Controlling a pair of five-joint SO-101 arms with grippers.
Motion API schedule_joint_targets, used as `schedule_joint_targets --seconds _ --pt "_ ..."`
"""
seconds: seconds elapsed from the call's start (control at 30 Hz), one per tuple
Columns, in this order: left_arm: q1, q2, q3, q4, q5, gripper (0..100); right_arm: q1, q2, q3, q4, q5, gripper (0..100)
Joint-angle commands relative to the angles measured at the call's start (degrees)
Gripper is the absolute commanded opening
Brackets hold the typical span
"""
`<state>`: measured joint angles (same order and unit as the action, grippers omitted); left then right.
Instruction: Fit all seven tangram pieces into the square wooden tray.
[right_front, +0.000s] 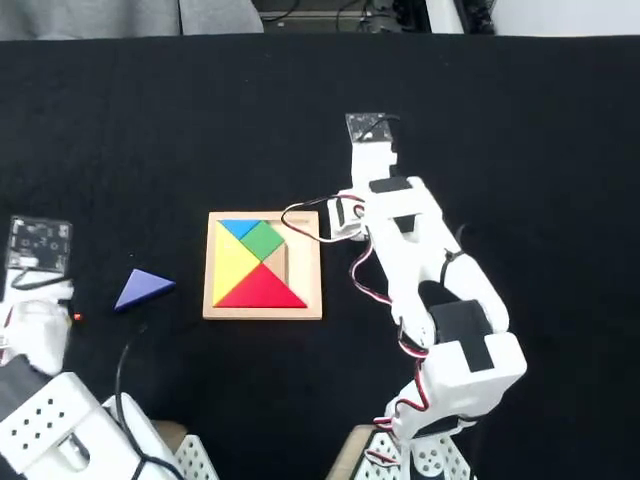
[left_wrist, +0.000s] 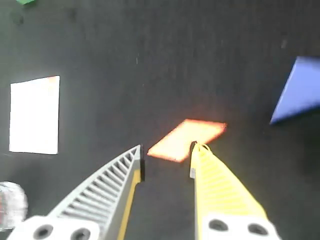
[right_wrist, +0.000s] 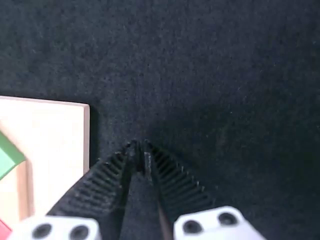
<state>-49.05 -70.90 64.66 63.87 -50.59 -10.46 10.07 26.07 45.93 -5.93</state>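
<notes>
- Currently the left end effector (left_wrist: 167, 148) is hovering open low over the black bench (left_wrist: 150, 60). Its fingers are spreading to either side of the orange parallelogram (left_wrist: 186, 139), gripping nothing, and the yellow fingertip (left_wrist: 199, 150) is looking to be right at the piece's near edge.
- Judging by this, the step in hand is picking up that parallelogram to carry it to the wooden tray (right_front: 313, 265).
- The next move is calling for a lower, squarer approach, so that both fingers are straddling the flat piece before closing. One finger landing alone is likely to push it across the bench.
- The loose blue triangle (right_front: 143, 288) is lying on the bench between the left arm and the tray, apart from the parallelogram and also waiting to go in.
- The tray is holding a blue corner piece (right_front: 238, 228), a green piece (right_front: 263, 240), a yellow triangle (right_front: 230, 265) and a red triangle (right_front: 262, 290). A tan patch toward its right side is looking like open room, though I cannot tell whether it is bare wood or a piece.
- The right end effector (right_wrist: 139, 146) is sitting closed and empty just beside the tray's corner (right_wrist: 86, 107), crowding that side, so the tray's left edge is offering the freer way in.
- A white card (left_wrist: 34, 115) is lying well aside from the parallelogram.
</notes>
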Motion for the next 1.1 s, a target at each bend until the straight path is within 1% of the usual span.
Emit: schedule_joint_targets --seconds 0.0,0.13,0.2,0.33,0.5,0.63,0.8,0.93,1.07 --pt "-3.03 0.09 2.86 -0.79 -14.95 17 0.88 -3.38 -0.22 -0.79 -0.62 1.1" --pt "-3.38 0.09 10.95 -9.41 -20.22 17 0.79 -3.3 0.04 -0.79 1.85 1.1" --pt "-3.38 0.09 12.35 -10.37 -22.42 19 0.79 -3.3 0.22 -0.79 2.37 1.1" --pt "-2.07 0.26 14.29 -10.99 -27.69 25 0.79 -3.3 0.84 -0.88 2.55 1.1" --pt "-0.48 2.9 14.37 -13.36 -27.87 23 0.88 -3.3 0.92 -0.88 2.55 1.1" --pt "-1.1 14.15 7.6 -13.01 -25.85 23 0.88 -3.3 0.92 -0.88 2.55 1.1" --pt "-2.86 32.79 -6.81 -2.81 -28.66 23 0.79 -3.3 1.01 -0.88 2.55 1.1" --pt "-4.79 42.73 -13.58 -4.84 -28.66 23 0.7 -3.3 1.01 -0.88 2.55 1.1" --pt "-5.41 48.7 -14.9 -8.18 -31.47 23 0.7 -3.3 1.01 -0.88 2.55 1.1"
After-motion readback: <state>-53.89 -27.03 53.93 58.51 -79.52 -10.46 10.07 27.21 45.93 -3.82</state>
